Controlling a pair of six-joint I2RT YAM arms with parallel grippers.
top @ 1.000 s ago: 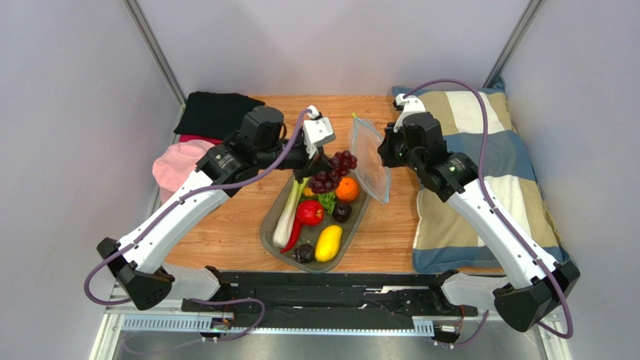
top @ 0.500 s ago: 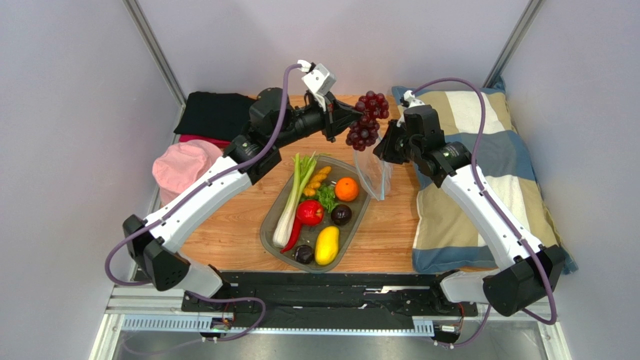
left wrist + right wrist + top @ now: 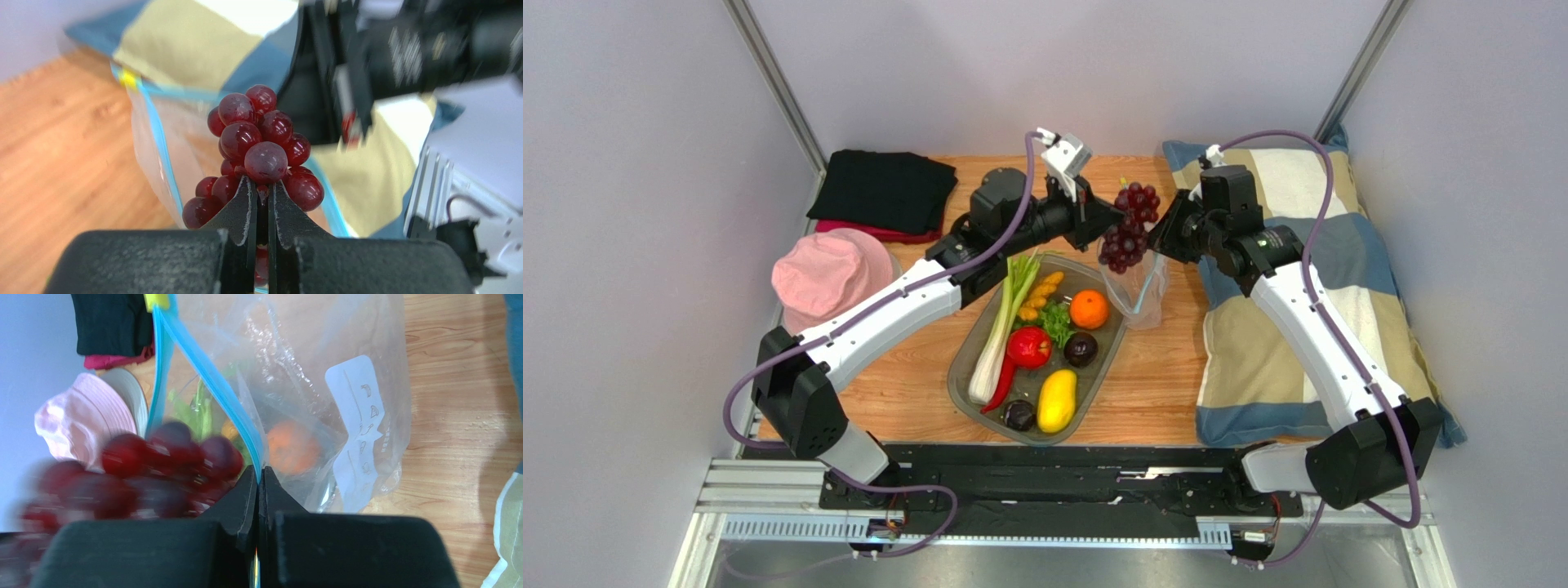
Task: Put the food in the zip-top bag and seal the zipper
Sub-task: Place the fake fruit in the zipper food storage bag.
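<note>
My left gripper [image 3: 1112, 221] [image 3: 261, 185] is shut on the stem of a bunch of purple-red grapes [image 3: 1129, 226] [image 3: 263, 142], which hangs just above the mouth of the zip-top bag [image 3: 1135, 292] [image 3: 344, 404]. My right gripper [image 3: 1160, 240] [image 3: 258, 473] is shut on the bag's blue zipper [image 3: 209, 386] [image 3: 161, 142] and holds the mouth up and open. The grapes [image 3: 156, 468] show blurred beside the right fingers. The remaining food lies in the grey oval tray [image 3: 1116, 347]: leek [image 3: 1001, 325], red fruit [image 3: 1028, 348], orange [image 3: 1089, 309], mango [image 3: 1059, 398], plums [image 3: 1081, 349], chili [image 3: 1004, 387], greens [image 3: 1055, 322].
A checked pillow [image 3: 1320, 276] lies along the right side under the right arm. A pink hat [image 3: 827, 272] and black clothing [image 3: 885, 188] sit at the back left. Bare wood shows in front of the bag and left of the tray.
The left arm lifted the grapes off the tray and carried them right, to above the bag's mouth. The right gripper raised the bag's mouth edge and shifted slightly right.
</note>
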